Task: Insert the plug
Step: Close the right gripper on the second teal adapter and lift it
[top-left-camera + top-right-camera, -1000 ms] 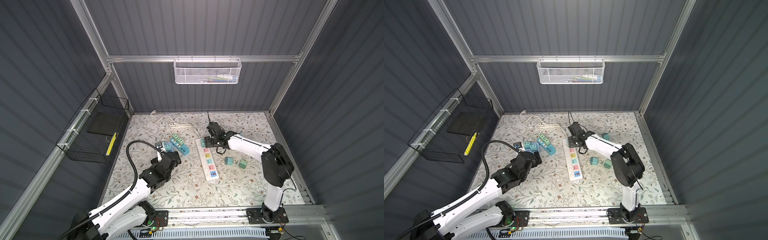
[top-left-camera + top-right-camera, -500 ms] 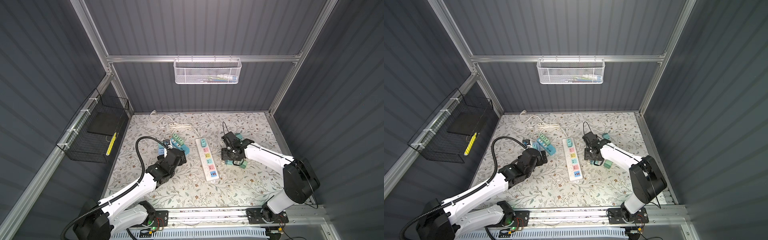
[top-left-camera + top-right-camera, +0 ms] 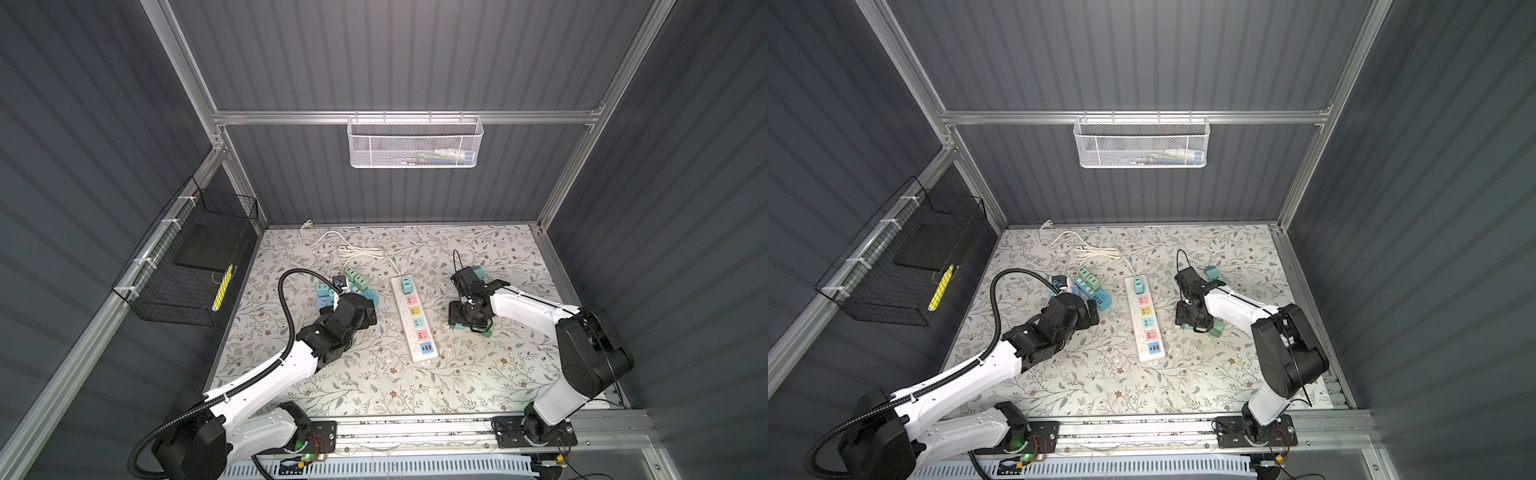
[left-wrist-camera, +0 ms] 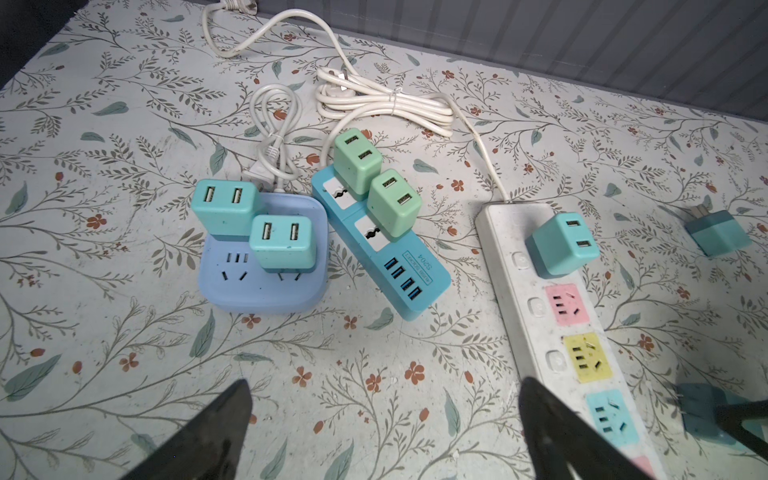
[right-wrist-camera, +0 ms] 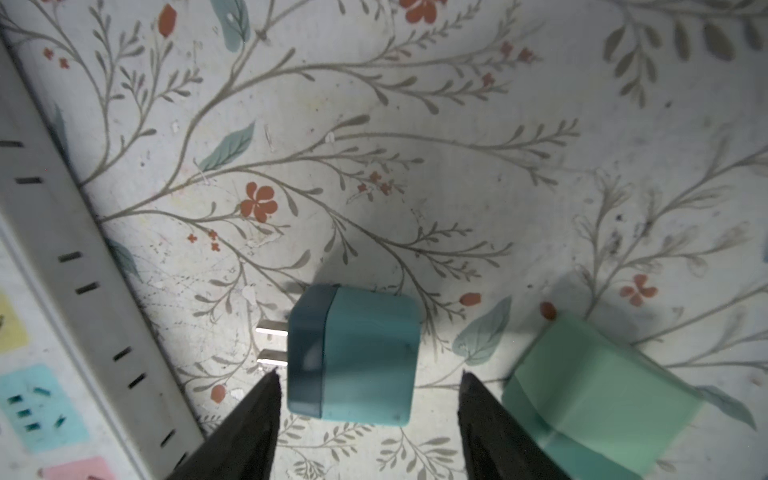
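A white power strip (image 3: 415,320) (image 3: 1145,322) lies in the middle of the table, with a teal plug (image 3: 406,284) (image 4: 561,245) seated in its far socket. To its right a loose teal plug (image 5: 357,357) lies on its side, prongs toward the strip (image 5: 62,257). My right gripper (image 5: 369,374) (image 3: 469,320) is open and low over this plug, one finger on each side, with gaps showing. A green plug (image 5: 598,399) (image 3: 488,330) lies right beside it. My left gripper (image 4: 384,382) (image 3: 365,318) is open and empty over bare table, left of the strip.
A lavender socket cube (image 4: 262,282) carries two teal plugs, and a blue strip (image 4: 395,257) carries two green ones. White cords (image 4: 386,104) lie coiled behind them. Another teal plug (image 3: 478,273) (image 4: 719,232) lies behind the right gripper. Wire baskets hang on the left wall (image 3: 187,266) and back wall (image 3: 415,143).
My right gripper left the strip's far end, where a teal plug now sits, and came down over the loose teal plug on the right. The left arm reached forward toward the blue strip.
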Available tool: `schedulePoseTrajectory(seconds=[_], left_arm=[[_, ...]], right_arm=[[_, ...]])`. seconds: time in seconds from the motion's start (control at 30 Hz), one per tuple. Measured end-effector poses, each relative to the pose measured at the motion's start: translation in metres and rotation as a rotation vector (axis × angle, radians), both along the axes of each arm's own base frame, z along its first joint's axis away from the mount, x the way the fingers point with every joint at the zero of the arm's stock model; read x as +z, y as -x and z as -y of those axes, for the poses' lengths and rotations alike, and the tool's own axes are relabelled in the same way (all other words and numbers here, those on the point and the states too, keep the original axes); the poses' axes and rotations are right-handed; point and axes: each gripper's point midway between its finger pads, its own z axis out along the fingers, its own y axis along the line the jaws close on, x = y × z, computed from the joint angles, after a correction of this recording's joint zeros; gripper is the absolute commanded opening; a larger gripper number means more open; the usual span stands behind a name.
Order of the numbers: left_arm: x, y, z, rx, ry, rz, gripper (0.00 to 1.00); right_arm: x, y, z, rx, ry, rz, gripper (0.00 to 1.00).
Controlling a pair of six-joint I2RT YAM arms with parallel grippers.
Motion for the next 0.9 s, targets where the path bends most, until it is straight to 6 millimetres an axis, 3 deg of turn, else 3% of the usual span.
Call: schedulePoseTrajectory(seconds=[0.3, 0.63, 0.8, 0.9], left_arm=[[0.002, -0.004, 0.004, -0.008, -0.004, 0.0, 1.0], [0.007, -0.005, 0.005, -0.01, -0.002, 0.007, 1.0], [0.008, -0.006, 0.004, -0.005, -0.012, 0.012, 1.0], [0.015, -0.005, -0.005, 0.03, -0.027, 0.032, 1.0]], right_arm=[[-0.009, 0.0, -0.003, 0.011, -0.034, -0.002, 0.52], [-0.008, -0.001, -0.003, 0.022, -0.043, 0.007, 0.49], [0.002, 0.001, -0.002, 0.049, -0.019, 0.029, 0.48], [0.016, 0.002, -0.019, 0.128, -0.005, 0.059, 0.49]])
